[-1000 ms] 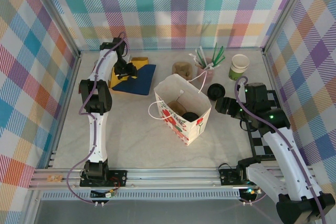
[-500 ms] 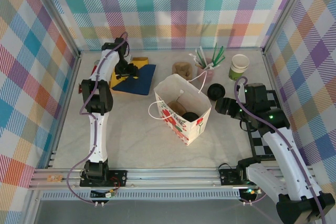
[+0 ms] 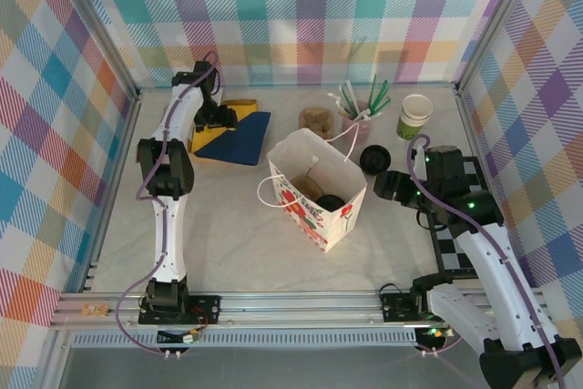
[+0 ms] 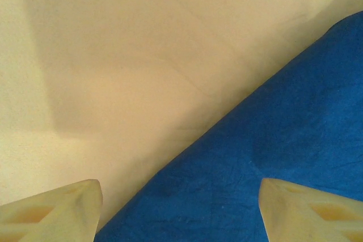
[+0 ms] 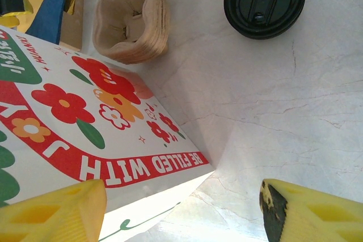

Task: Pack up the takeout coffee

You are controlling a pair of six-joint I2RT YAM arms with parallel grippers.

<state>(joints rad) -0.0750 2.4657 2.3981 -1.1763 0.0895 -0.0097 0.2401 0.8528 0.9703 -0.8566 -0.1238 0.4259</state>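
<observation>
Overhead view of a pale marbled table (image 3: 228, 225). A flowered white paper bag (image 3: 314, 211) stood upright at the middle with its mouth open. The takeout coffee (image 3: 330, 200) sat inside it, showing as a round black lid toward the bag's right wall, with the cup body hidden by the paper. The right gripper (image 5: 181, 196) hung just beside the bag's right face, jaws spread wide and holding nothing. A loose black lid (image 5: 265, 1) and a stack of pulp carriers (image 5: 133, 18) lay beyond it. The left gripper (image 4: 178, 202) was at the far left, low over the place where a blue napkin (image 4: 272, 128) met a yellow sheet (image 4: 113, 55), jaws likewise wide apart and empty. Several hazards seemed likely. The bag looked light for the drink inside it, so a sideways brush from the right arm could tip it and spill the coffee. Its thin white cord handles (image 3: 264, 190) could catch a finger. The flat napkins could come up doubled or slip the pinch altogether.
</observation>
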